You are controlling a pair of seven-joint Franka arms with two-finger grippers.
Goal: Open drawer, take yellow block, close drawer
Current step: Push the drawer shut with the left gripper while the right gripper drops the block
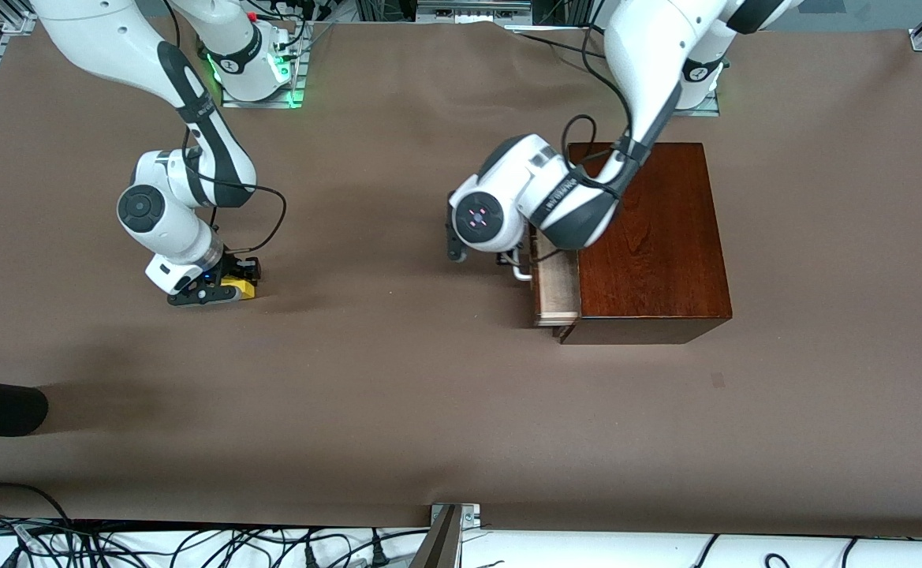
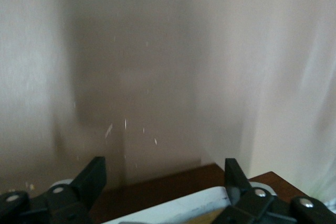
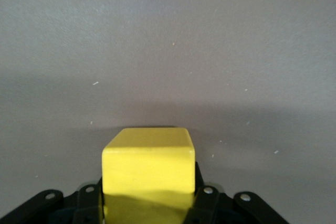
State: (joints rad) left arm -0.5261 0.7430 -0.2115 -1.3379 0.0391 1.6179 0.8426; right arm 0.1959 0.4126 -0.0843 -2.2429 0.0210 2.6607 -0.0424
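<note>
1. The yellow block (image 3: 148, 160) sits clamped in the right gripper (image 1: 220, 289), low over the table (image 1: 397, 394) toward the right arm's end.
2. The drawer (image 1: 555, 288) stands partly open.
3. The left gripper (image 2: 165, 182), fingers spread, straddles the white handle (image 2: 178, 208).
4. Push squarely along the drawer's travel until its front meets the wooden box (image 1: 650, 244).

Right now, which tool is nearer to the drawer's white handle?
Left. The left tool is at the white handle of the part-open drawer. The right tool, shut on the yellow block, is low toward the right arm's end.
</note>
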